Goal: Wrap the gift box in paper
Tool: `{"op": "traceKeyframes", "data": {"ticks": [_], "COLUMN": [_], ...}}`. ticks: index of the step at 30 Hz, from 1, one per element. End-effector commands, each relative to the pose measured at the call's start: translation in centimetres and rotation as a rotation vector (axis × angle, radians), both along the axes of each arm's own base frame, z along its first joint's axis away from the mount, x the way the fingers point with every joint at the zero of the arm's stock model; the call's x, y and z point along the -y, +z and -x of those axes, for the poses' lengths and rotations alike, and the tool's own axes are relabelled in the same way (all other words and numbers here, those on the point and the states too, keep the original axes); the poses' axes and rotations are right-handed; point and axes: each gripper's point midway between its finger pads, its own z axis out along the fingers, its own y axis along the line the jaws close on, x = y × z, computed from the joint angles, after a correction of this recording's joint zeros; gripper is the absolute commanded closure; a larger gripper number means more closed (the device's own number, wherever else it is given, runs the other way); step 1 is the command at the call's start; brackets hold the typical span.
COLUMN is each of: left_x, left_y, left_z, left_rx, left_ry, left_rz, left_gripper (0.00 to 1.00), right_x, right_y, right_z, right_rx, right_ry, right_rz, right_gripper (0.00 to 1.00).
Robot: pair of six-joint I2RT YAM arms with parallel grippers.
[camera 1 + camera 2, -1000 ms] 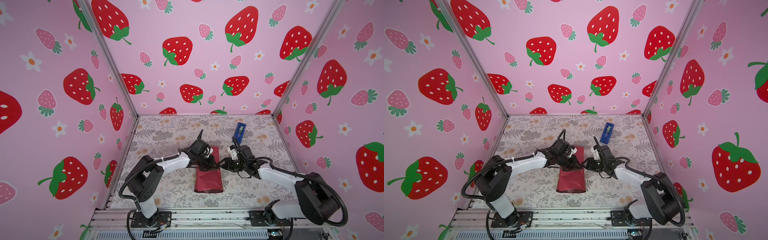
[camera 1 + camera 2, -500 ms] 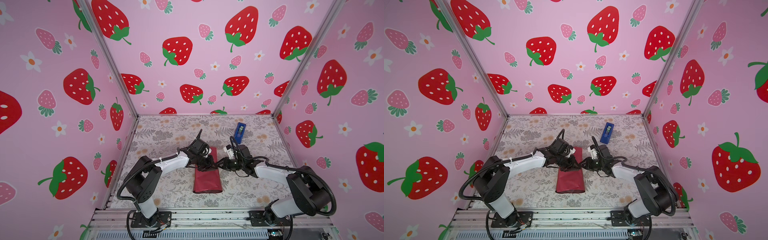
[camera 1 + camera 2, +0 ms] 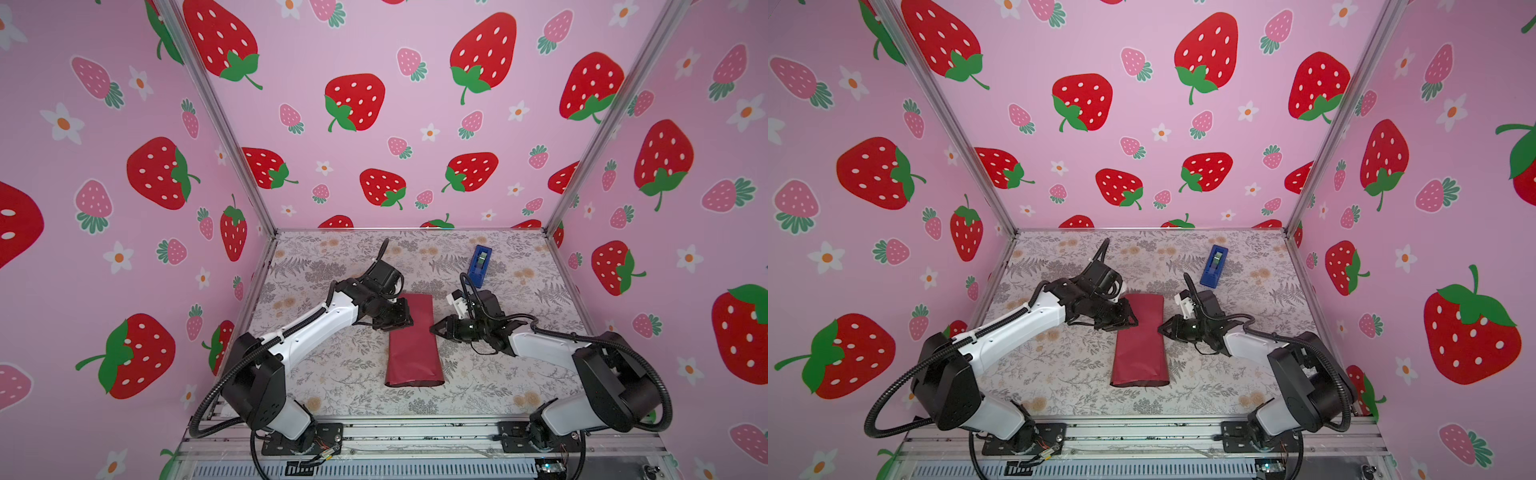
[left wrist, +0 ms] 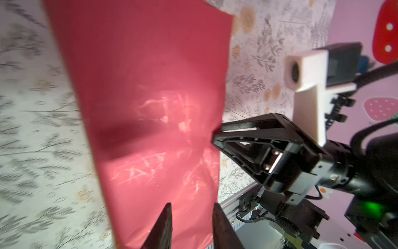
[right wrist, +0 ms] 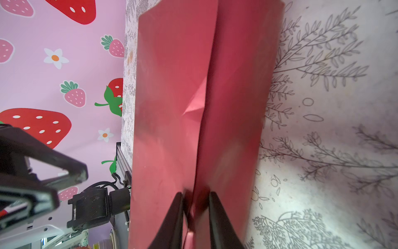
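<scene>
Pink strawberry-print walls close round a bench covered in a grey floral sheet. The left arm and the right arm reach in from the near corners toward the middle.

Between them lies the paper, dark red and folded over into a long flat sleeve. Its long axis runs from near to far, and in both top views it sits mid-bench. The gift box shows in no view. My judgement is that it lies inside the sleeve.

Only the right claw meets the sleeve from the side, across that long axis. The right claw touches the sleeve's right edge at about mid-length. Its wrist view shows the fingers drawn in on either side of the raised seam, where one flap overlaps the other. It seems to be pinching the paper there, though the tips sit right at the frame's edge.

The left claw hovers above the sleeve, just in from its left edge, slightly farther back. In its wrist view the fingers stand parted with nothing between them, only paper beyond, so it is released.

So the right arm has the hold and the left is free to work.

The bright-blue tape dispenser stands at the far right, well apart from the sleeve and nearer the right arm. Sealing the seam would, I judge, call for tape from there.
</scene>
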Motion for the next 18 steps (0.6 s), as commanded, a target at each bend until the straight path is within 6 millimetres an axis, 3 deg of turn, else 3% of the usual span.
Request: {"op": "traceKeyframes", "data": {"ticks": [1,9,18], "left_x": [-4.3,-3.5,-2.6], "left_y": [-3.8,-7.3,-7.8], "left_z": [1.5,1.0,-0.4], "left_rx": [-0.086,-0.162,-0.142], "left_ry": [0.013,-0.019,-0.09], "left_rz": [-0.159,-0.049,-0.046], "left_gripper": [0.61,0.55,0.59], "right_x": [2.0,1.0,-0.2], "right_y": [-3.9,-3.1,-1.1], "right_z": [1.8,2.9,4.6], "right_rx": [-0.111,-0.139,-0.174], "right_ry": [-0.024,-0.05,-0.181], "right_rz": [0.131,0.109,0.025], "right_gripper": [0.77,0.77,0.78]}}
